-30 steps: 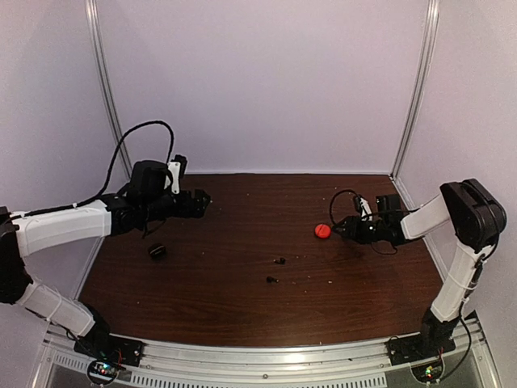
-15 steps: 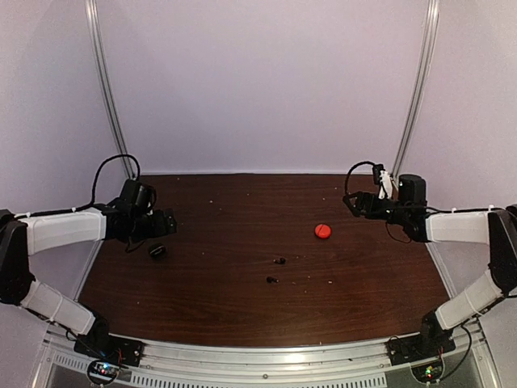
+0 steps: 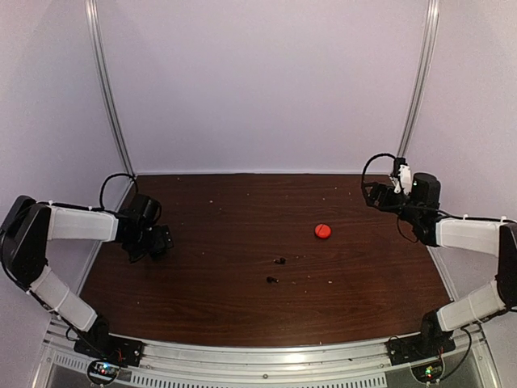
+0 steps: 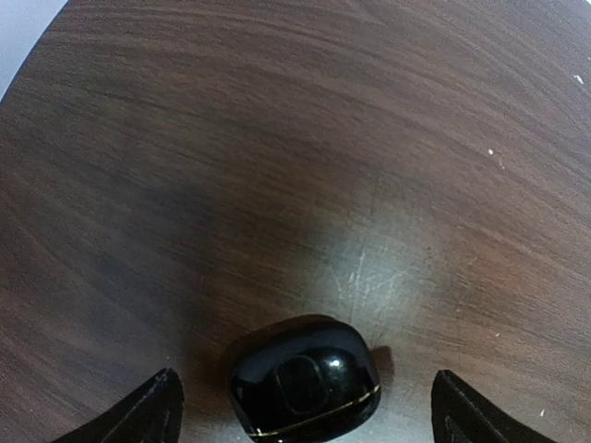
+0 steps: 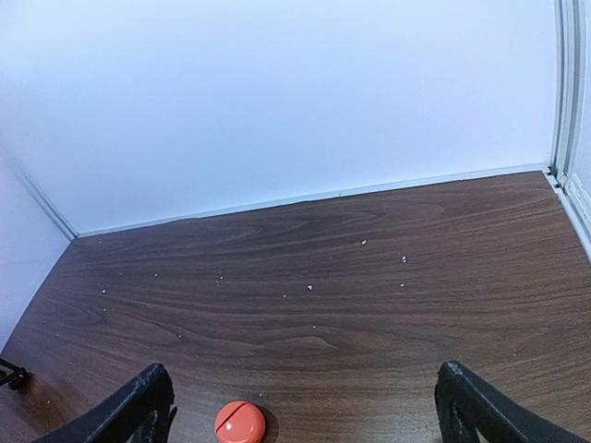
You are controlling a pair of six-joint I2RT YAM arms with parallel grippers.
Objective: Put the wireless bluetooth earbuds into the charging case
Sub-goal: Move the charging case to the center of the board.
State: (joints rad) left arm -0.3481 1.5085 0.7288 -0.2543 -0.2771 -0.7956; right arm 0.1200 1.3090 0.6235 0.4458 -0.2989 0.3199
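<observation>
A black case (image 4: 305, 378) is shown between spread left fingers (image 4: 148, 413) only by the wrist view; right fingers (image 5: 138, 406) are held spread.

White tubular links joined by rounded black joints are seen on the left arm (image 3: 81, 224) and the right arm (image 3: 472, 236), along with looped black cables (image 3: 106, 183) and matte black gripper fingers (image 4: 152, 411).
</observation>
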